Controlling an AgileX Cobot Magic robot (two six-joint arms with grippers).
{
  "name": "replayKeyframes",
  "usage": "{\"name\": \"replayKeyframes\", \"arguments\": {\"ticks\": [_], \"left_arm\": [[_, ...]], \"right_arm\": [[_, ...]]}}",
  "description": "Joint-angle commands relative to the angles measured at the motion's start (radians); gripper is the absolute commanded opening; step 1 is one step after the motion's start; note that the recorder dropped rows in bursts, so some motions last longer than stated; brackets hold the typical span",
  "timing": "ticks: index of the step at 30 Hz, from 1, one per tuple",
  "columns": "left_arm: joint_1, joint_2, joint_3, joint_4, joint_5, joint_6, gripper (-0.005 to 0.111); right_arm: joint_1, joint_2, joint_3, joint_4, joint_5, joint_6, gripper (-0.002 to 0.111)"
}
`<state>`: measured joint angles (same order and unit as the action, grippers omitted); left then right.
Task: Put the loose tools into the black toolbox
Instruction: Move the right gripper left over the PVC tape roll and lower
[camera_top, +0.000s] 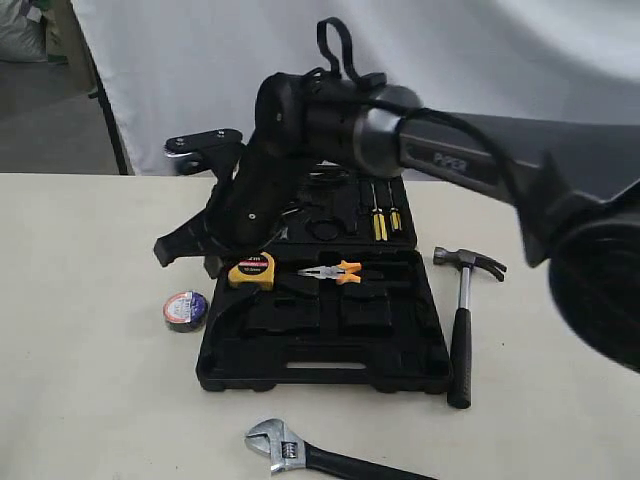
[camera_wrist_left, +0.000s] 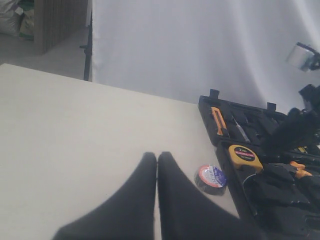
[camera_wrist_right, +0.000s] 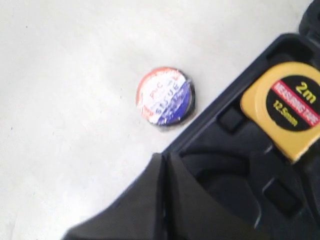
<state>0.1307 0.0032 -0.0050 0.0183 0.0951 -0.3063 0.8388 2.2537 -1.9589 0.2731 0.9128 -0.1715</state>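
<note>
The small dark tape roll (camera_top: 185, 310) (camera_wrist_left: 211, 179) (camera_wrist_right: 165, 96) with its red-white label lies flat on the table just left of the open black toolbox (camera_top: 320, 375) (camera_wrist_right: 225, 170). To the right of the box lies the claw hammer (camera_top: 461, 320), and the adjustable wrench (camera_top: 300, 455) rests in front of it. My right gripper (camera_top: 214, 268) (camera_wrist_right: 166, 156) reaches across, shut and empty, above the box's left edge near the roll. Shut and empty too, my left gripper (camera_wrist_left: 157, 156) is held level, high and well back from the roll; the exterior view does not show it.
A yellow tape measure (camera_top: 251, 271) (camera_wrist_right: 287, 107) (camera_wrist_left: 245, 157) and orange-handled pliers (camera_top: 335, 272) sit in the toolbox tray. Screwdrivers (camera_top: 380, 222) are held in the raised lid. A white backdrop stands behind the table.
</note>
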Motion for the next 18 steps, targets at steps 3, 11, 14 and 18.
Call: {"name": "replayKeyframes", "arguments": {"ticks": [3,11,14,18], "left_arm": [[0.025,-0.003,-0.003,0.004,-0.007,-0.005,0.001],[0.025,-0.003,-0.003,0.004,-0.007,-0.005,0.001],[0.025,-0.003,-0.003,0.004,-0.007,-0.005,0.001],[0.025,-0.003,-0.003,0.004,-0.007,-0.005,0.001]], "right_arm": [[0.040,0.142,-0.185,-0.118,-0.010,0.137,0.020],[0.082,0.264,-0.331,-0.170,-0.018,0.048,0.059],[0.082,0.304,-0.378,-0.170,-0.018,0.043,0.059],[0.079,0.342,-0.403,-0.174,-0.018,0.043,0.059]]}}
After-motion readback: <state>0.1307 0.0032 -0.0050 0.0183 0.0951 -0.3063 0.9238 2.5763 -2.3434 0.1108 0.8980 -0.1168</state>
